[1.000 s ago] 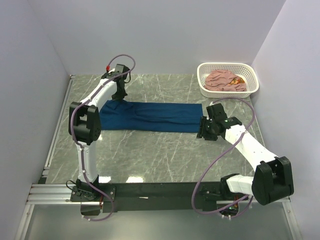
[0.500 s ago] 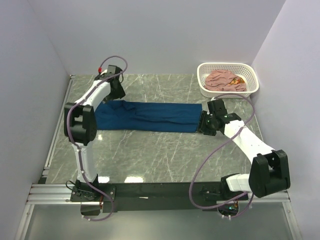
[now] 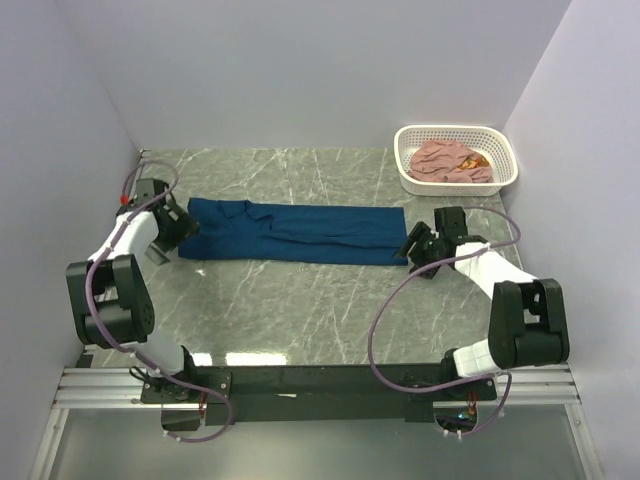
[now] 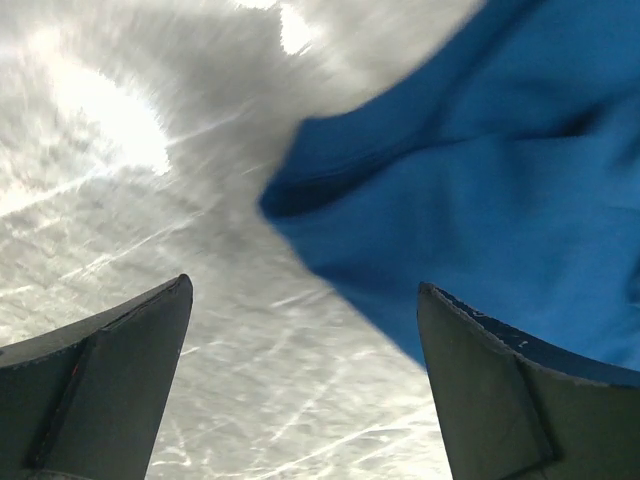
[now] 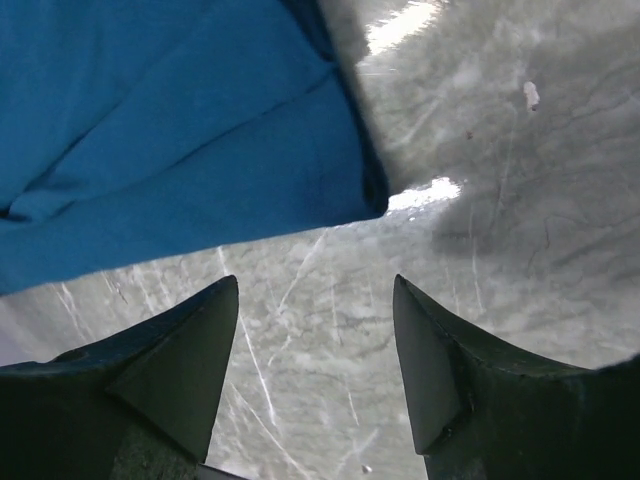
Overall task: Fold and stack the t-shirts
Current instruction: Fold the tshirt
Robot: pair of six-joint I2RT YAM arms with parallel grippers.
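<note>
The navy blue t-shirt (image 3: 295, 232) lies folded into a long band across the middle of the marble table. My left gripper (image 3: 180, 232) sits at its left end, open, with nothing between the fingers; in the left wrist view the shirt's corner (image 4: 470, 190) lies just ahead of the left gripper (image 4: 305, 330). My right gripper (image 3: 412, 247) is at the shirt's right end, open and empty; the right wrist view shows the shirt's edge (image 5: 180, 150) just beyond the right gripper (image 5: 315, 330). The pink t-shirt (image 3: 452, 160) lies crumpled in the basket.
A white perforated basket (image 3: 505, 160) stands at the back right corner of the table (image 3: 300, 310). White walls close the left, back and right sides. The arm bases sit on the black rail (image 3: 320, 380) at the near edge.
My left gripper has let go of the shirt, opened, and swung from its back left corner down to its left end. My right gripper opened wider and shifted slightly toward the back.
</note>
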